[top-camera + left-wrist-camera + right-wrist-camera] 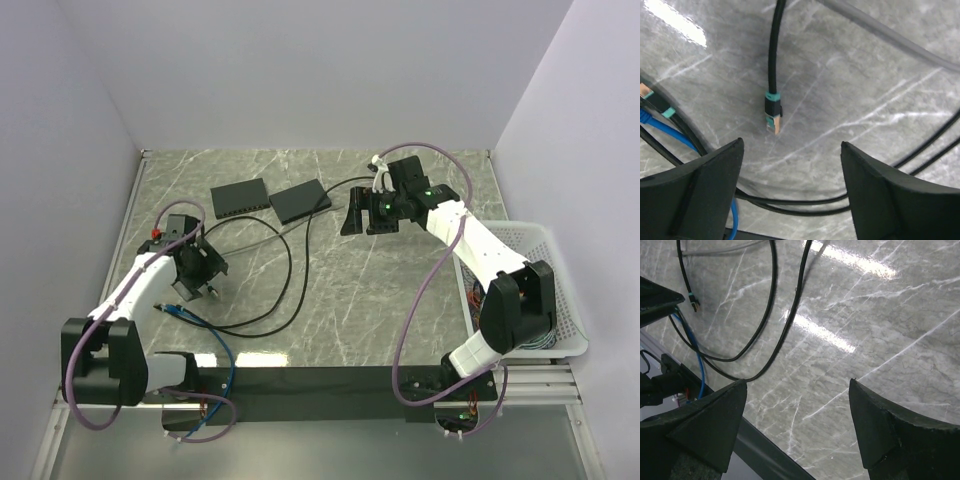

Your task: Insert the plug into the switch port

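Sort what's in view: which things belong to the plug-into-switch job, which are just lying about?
Job: plug; left black box, right black box (one is the switch, cannot tell which); left claw, open above the plug.

Lying about: blue cable; grey cable; white basket.

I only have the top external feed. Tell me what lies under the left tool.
Observer: The left wrist view shows the plug, gold-tinted tip on its black cable, lying flat on the table just ahead of the left tool.
Operator: Report whether that tool has hold of it.
Observer: No. Its fingers stand wide open, apart from the plug, gripping nothing.
Operator: Now give me the right tool.
Observer: The right tool is open and empty as well, per its wrist view.
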`<action>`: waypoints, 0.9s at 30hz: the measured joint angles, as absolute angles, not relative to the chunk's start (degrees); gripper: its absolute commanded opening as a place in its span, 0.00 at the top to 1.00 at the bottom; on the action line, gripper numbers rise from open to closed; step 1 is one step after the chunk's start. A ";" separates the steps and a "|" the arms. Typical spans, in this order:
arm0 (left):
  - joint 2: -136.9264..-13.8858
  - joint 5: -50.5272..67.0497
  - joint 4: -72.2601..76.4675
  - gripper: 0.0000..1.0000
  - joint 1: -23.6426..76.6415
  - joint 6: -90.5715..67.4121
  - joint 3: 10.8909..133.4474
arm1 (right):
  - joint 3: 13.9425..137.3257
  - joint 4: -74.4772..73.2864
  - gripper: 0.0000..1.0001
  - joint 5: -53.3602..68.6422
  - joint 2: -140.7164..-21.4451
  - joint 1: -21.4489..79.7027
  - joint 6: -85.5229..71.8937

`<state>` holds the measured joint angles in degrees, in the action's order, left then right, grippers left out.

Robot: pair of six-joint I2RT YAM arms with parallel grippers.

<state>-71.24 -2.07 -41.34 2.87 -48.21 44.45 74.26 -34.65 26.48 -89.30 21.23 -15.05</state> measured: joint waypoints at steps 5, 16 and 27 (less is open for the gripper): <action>-74.96 -3.86 -39.09 0.29 2.87 -48.36 44.03 | 75.00 -35.11 0.12 26.50 -89.49 21.23 -15.00; -82.48 -4.95 -35.77 0.74 2.81 -47.77 43.18 | 75.85 -35.86 0.12 26.17 -90.74 21.23 -14.81; -82.94 -4.12 -37.21 0.99 2.70 -46.28 44.97 | 77.47 -37.39 0.13 24.93 -92.23 21.23 -14.44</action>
<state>-82.94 -4.12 -37.21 2.70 -46.28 44.97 77.47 -37.39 24.93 -92.23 21.23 -14.44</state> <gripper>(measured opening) 0.050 0.869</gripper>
